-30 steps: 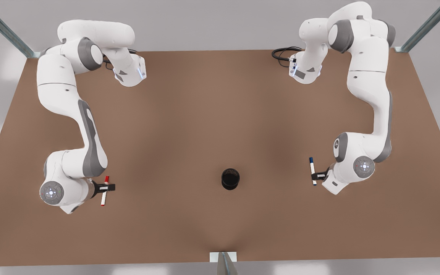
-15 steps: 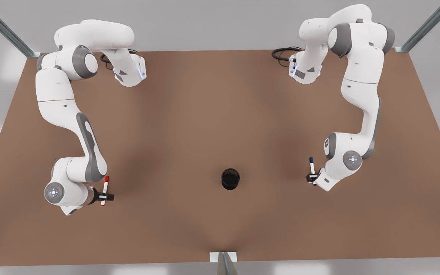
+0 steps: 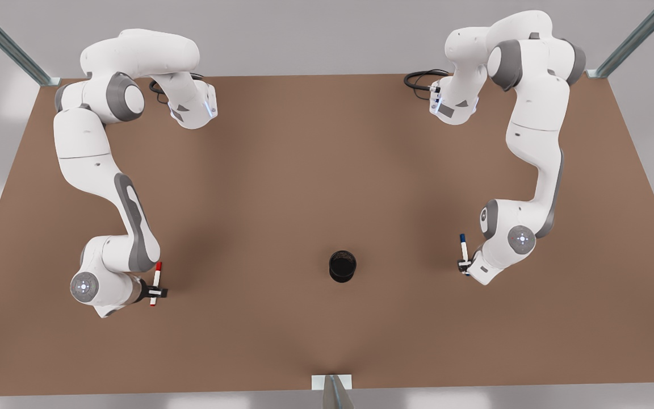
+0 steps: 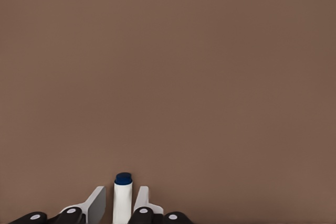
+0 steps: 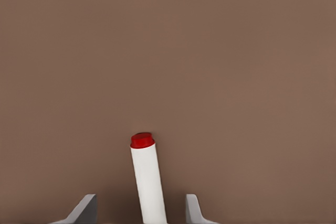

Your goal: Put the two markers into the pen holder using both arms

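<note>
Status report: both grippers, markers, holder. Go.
Left gripper shut on blue marker, front view's right. Right gripper open around red marker, front view's left. Pen holder between them, nothing in it; path over the table unobstructed.

Simulated robot test bench, bare brown table, metal frame posts, blank grey surround

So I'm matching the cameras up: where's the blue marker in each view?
Front view: blue marker at the front view's right, at the left gripper.
Left wrist view: it stands between that gripper's fingers, cap showing.
Right wrist view: absent; the red marker is there.
Shared landmark: the brown table.
</note>
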`<state>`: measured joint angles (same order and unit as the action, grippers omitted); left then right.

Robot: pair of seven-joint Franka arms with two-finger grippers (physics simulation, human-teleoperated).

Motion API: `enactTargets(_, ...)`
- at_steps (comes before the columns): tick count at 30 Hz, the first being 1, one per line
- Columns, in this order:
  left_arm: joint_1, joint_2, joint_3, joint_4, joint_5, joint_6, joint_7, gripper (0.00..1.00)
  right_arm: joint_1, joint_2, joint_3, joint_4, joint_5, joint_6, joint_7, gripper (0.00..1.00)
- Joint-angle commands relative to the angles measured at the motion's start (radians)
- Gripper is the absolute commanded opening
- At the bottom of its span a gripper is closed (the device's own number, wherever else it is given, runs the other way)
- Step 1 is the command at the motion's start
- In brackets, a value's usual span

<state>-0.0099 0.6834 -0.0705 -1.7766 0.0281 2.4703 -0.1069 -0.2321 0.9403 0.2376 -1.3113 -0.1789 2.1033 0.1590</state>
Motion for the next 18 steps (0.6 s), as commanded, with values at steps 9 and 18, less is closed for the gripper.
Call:
enactTargets(9,-0.001,0.01,0.0,0.0,0.001,0.006,0.015,0.39,-0.001,0.005,0.0,-0.005,0.002,0.006,0.001,0.51)
enactTargets(18,-0.001,0.015,0.0,0.002,0.001,0.012,0.015,0.33,-0.003,0.003,0.002,-0.009,0.001,0.0,0.004,0.4)
